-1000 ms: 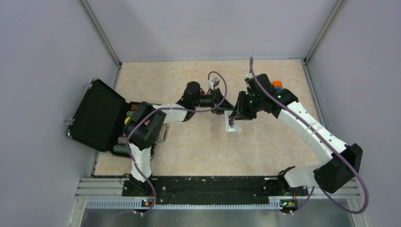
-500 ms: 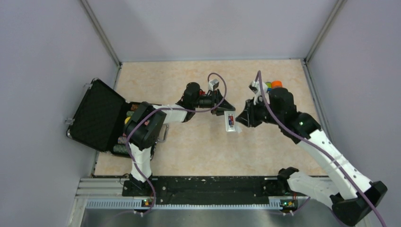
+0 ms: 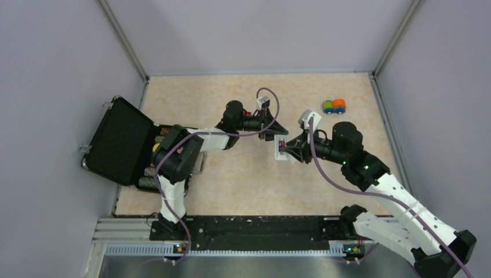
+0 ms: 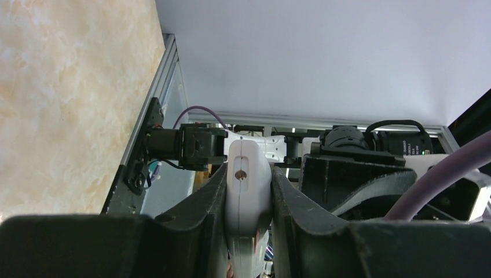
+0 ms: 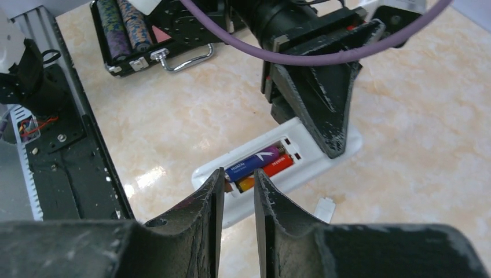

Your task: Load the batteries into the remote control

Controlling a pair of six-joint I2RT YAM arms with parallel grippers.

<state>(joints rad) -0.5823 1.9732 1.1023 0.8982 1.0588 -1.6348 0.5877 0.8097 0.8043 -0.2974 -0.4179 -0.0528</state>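
The white remote control (image 3: 282, 149) is held back-up above the table with its battery bay uncovered. In the right wrist view the dark blue-purple battery (image 5: 255, 163) and the red-orange battery (image 5: 272, 169) lie side by side in the bay of the remote (image 5: 324, 163). My left gripper (image 3: 273, 132) is shut on the far end of the remote (image 4: 249, 191). My right gripper (image 5: 236, 176) hovers just above the near end of the batteries, its jaws a narrow gap apart with nothing between them. It also shows in the top view (image 3: 291, 147).
A small white piece (image 5: 324, 207) lies on the table below the remote. An open black case (image 3: 118, 142) with poker chips (image 5: 124, 29) stands at the left. A multicoloured toy car (image 3: 334, 106) sits at the back right.
My right arm has swung from behind the remote round to its right side, uncovering the toy car. The left gripper and remote have stayed put.
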